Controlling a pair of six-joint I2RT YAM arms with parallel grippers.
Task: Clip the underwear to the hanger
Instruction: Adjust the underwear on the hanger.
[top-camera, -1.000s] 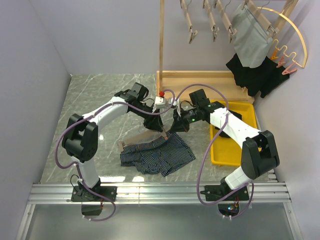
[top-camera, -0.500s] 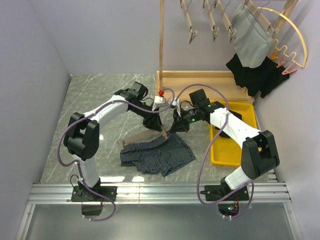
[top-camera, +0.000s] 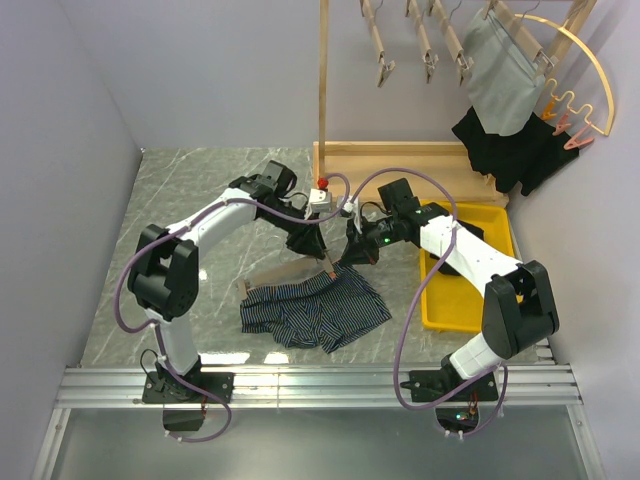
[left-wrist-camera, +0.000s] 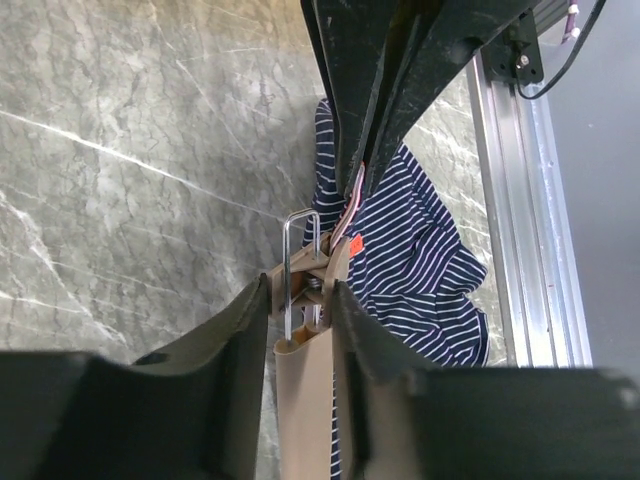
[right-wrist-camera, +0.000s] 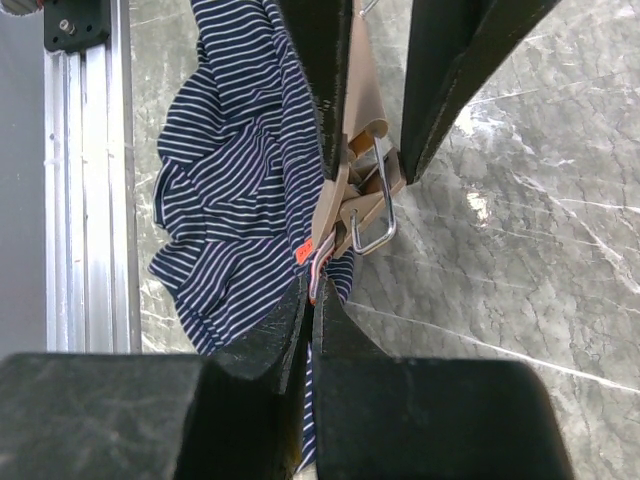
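Left gripper (left-wrist-camera: 300, 305): my jaws were closing on the handle ends of the hanger's clip (left-wrist-camera: 325, 275)
Right gripper (right-wrist-camera: 307, 290): my jaws were pinched shut on the edge of the underwear (right-wrist-camera: 230, 150), right at the clip's mouth
Underwear: striped, mostly heaped on the marble table (top-camera: 190, 190), one edge up at the clip
Hanger: tilted, low over the table, between my two arms

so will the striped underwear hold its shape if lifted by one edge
Probably not: the underwear lies crumpled in folds, so it looks floppy and would likely hang limp. It seems light, since the right gripper pinches just a thin edge.
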